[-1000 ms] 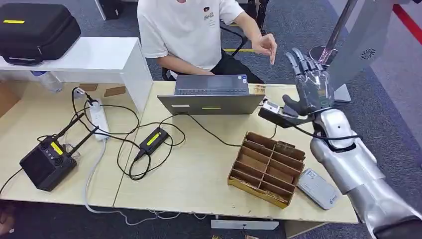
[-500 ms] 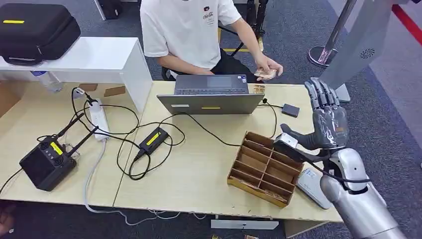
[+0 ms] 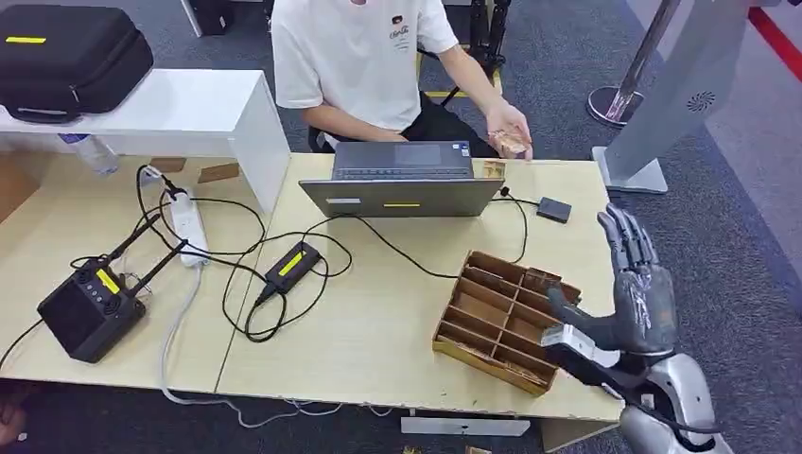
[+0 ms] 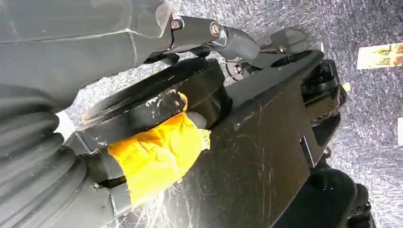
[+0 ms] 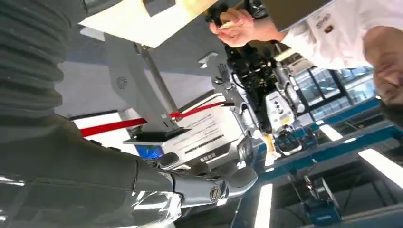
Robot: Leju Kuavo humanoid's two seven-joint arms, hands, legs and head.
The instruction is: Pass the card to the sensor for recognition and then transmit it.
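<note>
A person in a white shirt sits behind the laptop and holds a brown card (image 3: pixel 512 142) in one hand, also seen in the right wrist view (image 5: pixel 236 24). The small black square sensor (image 3: pixel 553 209) lies on the table's far right, on a cable. My right hand (image 3: pixel 636 298) stands upright at the near right table edge, beside the wooden divider box (image 3: pixel 501 317), fingers spread and holding nothing. Its thumb (image 5: pixel 214 190) sticks out bare. My left hand (image 4: pixel 209 33) hangs down over the carpet with its thumb out and nothing in it.
A grey laptop (image 3: pixel 402 184) stands mid-table, with a few brown cards (image 3: pixel 489 168) lying behind it. Cables, a power strip (image 3: pixel 187 222) and a black box with antennas (image 3: pixel 90 307) cover the left side. A grey stand (image 3: pixel 662 104) rises at the far right.
My right arm has pulled back from near the sensor to the near right table edge, hand still spread. The person's hand dropped from raised to just behind the laptop, holding the card.
</note>
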